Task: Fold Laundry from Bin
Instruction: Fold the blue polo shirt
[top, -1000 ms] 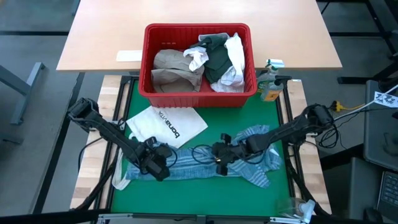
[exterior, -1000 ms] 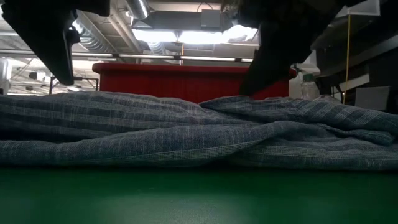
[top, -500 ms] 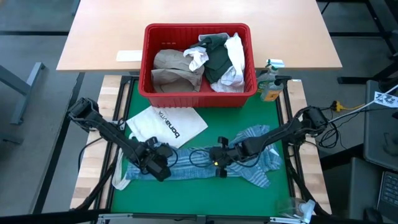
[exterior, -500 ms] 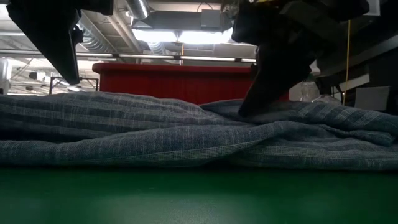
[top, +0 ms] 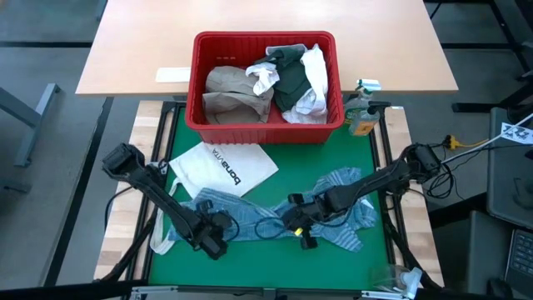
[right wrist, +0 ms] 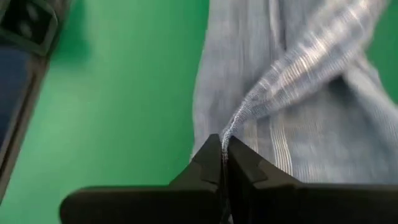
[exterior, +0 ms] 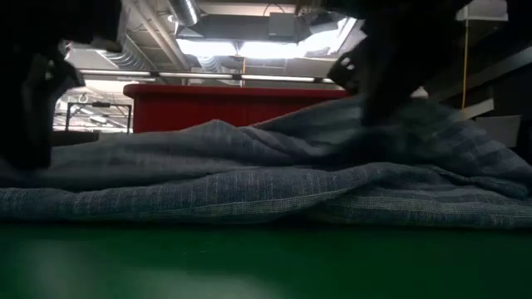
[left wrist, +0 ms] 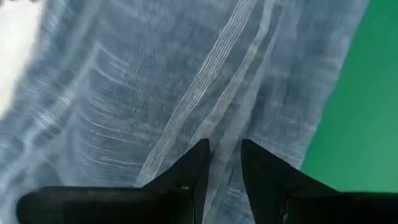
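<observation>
A blue-striped cloth (top: 275,218) lies crumpled across the green mat's near half. My right gripper (right wrist: 224,148) is over its middle (top: 302,236), shut on a raised fold. My left gripper (left wrist: 222,155) stands open over the cloth's left part (top: 218,240), pointing steeply down, with its fingertips close to the striped surface. The red bin (top: 265,125) stands at the mat's far edge. It holds a tan shirt (top: 233,92), a dark top (top: 293,83) and white pieces. My right gripper pinches a narrow raised fold of the blue-striped cloth (right wrist: 241,115) between its two fingertips, coming slanting down from the table's right. The fold rises to the fingers as a ridge and the rest lies on the mat. My left gripper's fingertips (left wrist: 200,158) are at the cloth; I cannot tell whether they touch it.
A white tote bag (top: 223,167) with black lettering lies on the mat's far left, and its strap (top: 160,237) trails toward the near left. A spray bottle (top: 361,115) stands right of the bin. Bare green mat (top: 266,271) lies along the near edge.
My right gripper has shut on a fold of the cloth, rolled its wrist and drawn the middle up into a ridge. My left gripper has dropped toward the table's near edge onto the cloth's left part. The cloth's left end has stayed where it was.
</observation>
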Action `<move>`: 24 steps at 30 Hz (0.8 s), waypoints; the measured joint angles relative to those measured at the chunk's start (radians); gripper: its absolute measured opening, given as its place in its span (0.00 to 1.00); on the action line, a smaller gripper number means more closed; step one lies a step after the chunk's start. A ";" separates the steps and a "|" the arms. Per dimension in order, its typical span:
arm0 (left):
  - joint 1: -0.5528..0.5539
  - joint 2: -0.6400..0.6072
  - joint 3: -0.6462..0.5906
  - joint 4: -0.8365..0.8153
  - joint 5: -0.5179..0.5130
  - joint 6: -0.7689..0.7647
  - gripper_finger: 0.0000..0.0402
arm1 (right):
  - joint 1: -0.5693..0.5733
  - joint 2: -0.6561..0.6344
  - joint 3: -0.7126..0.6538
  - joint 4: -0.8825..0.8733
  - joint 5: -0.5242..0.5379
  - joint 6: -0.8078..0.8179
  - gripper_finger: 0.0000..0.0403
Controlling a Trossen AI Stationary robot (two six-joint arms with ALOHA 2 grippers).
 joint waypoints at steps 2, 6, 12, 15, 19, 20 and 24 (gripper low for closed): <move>0.000 0.021 0.000 -0.001 0.026 0.001 0.22 | -0.002 0.000 0.011 -0.101 0.000 0.000 0.01; 0.001 0.033 0.000 -0.006 0.092 0.006 0.22 | -0.003 0.000 0.006 -0.228 -0.025 0.003 0.01; 0.000 -0.006 0.000 -0.038 0.173 0.006 0.22 | -0.002 0.004 -0.013 -0.242 -0.028 0.003 0.01; 0.003 -0.048 0.000 -0.035 0.162 0.006 0.22 | -0.002 0.004 -0.013 -0.242 -0.027 0.003 0.01; 0.024 -0.121 0.000 -0.038 0.105 0.008 0.22 | -0.002 0.004 -0.014 -0.242 -0.026 0.003 0.01; 0.032 -0.136 0.000 -0.047 0.083 0.008 0.22 | -0.002 0.004 -0.013 -0.241 -0.026 0.003 0.01; 0.076 -0.189 0.000 -0.094 0.003 0.042 0.22 | -0.002 0.004 -0.013 -0.242 -0.026 0.003 0.01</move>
